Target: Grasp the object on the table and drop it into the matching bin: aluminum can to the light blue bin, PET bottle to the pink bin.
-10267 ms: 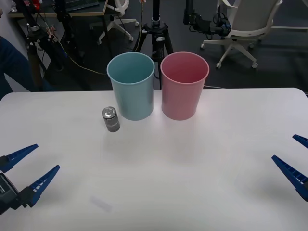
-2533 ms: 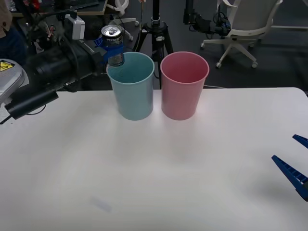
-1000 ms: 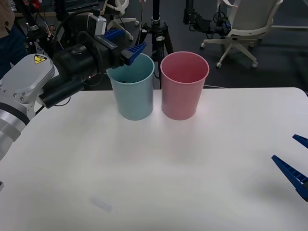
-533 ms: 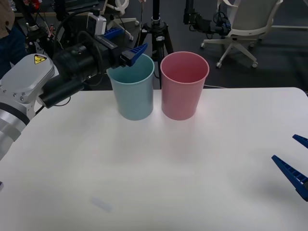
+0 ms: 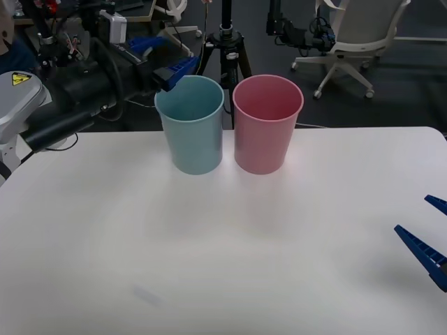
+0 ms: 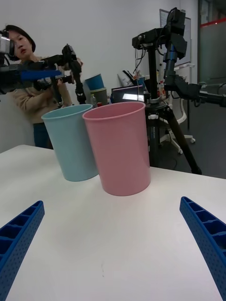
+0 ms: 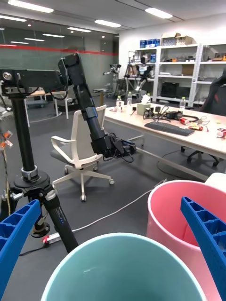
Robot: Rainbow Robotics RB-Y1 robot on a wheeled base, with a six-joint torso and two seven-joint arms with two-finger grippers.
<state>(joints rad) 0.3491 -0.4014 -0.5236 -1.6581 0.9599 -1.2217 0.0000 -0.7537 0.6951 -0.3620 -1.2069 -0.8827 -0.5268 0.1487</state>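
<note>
My left gripper (image 5: 162, 57) hangs open and empty just above and behind the left side of the light blue bin's (image 5: 192, 132) rim. In the left wrist view its fingers (image 7: 16, 235) stand wide apart over the light blue bin (image 7: 122, 268), with the pink bin (image 7: 174, 211) beside it. The pink bin (image 5: 265, 132) stands close beside the blue one at the back of the white table (image 5: 223, 244). The aluminum can is hidden. My right gripper (image 5: 413, 215) rests open at the table's right edge, facing both bins (image 6: 70, 146) (image 6: 123, 150).
A black tripod (image 5: 227, 49) and a white office chair (image 5: 356, 35) stand on the floor behind the table. The bins sit close to the table's far edge.
The left gripper, which held the can over the light blue bin, opened and no longer holds it. Since half a second ago the arm has drawn back to the left.
</note>
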